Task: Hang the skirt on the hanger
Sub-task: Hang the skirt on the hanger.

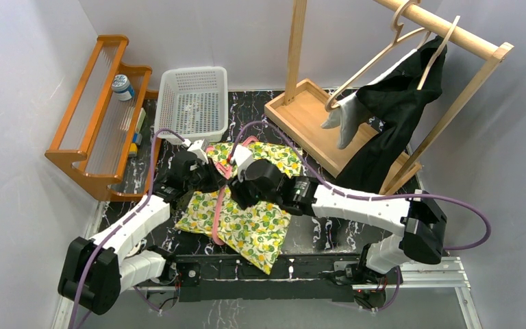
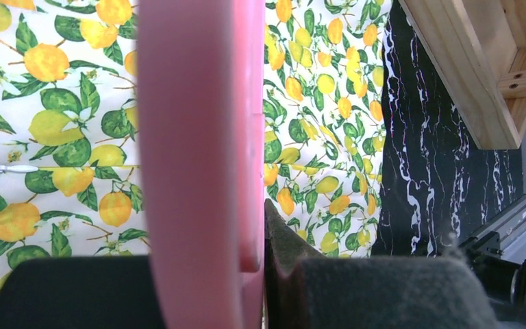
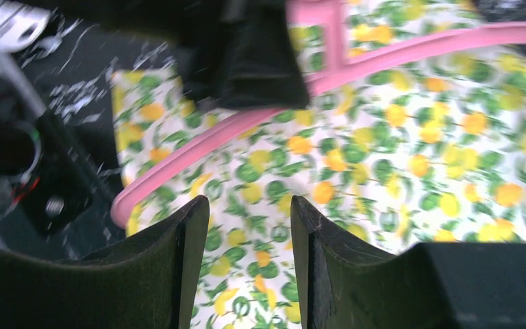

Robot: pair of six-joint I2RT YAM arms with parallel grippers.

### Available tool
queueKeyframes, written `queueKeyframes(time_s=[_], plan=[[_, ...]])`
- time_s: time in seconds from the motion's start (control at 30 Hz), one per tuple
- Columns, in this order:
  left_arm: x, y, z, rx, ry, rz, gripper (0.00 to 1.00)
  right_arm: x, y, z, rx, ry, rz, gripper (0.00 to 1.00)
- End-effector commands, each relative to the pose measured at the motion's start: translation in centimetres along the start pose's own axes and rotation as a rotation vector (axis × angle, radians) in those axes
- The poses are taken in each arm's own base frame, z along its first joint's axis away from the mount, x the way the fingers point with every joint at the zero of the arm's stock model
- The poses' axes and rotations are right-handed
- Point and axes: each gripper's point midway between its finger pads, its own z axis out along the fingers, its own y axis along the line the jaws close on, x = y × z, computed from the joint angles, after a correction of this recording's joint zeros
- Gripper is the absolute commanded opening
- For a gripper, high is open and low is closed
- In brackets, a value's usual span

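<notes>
While my left gripper [image 2: 205, 291] pinches the pink hanger [image 1: 217, 219], my right gripper [image 3: 250, 226] hangs over the skirt [image 1: 253, 226] with jaws spread and nothing between them. The skirt lies flat mid-table, fanning toward 5 o'clock, and the hanger lies across it from 12 to 6 o'clock. I judge the cloth light, limp and quick to bunch or slide off a smooth bar. A zip [image 2: 10, 168] shows just beside the hanger, so the waistband is probably there. That stiffer, doubled edge is where I would take hold.
</notes>
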Motion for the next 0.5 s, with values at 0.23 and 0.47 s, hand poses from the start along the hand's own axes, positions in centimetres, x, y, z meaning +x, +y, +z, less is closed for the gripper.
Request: queueKeyframes(time_s=[0.23, 0.47], plan=[[-4.5, -3.9, -4.5, 0.068, -0.078, 0.146, 0.0, -4.9, -11.6, -2.1, 0.419, -0.069, 0.274, 0.55], [-6.8, -5.7, -7.6, 0.065, -0.082, 0.229, 0.0, -8.3, -10.0, -2.3, 0.249, -0.1, 0.204, 0.55]])
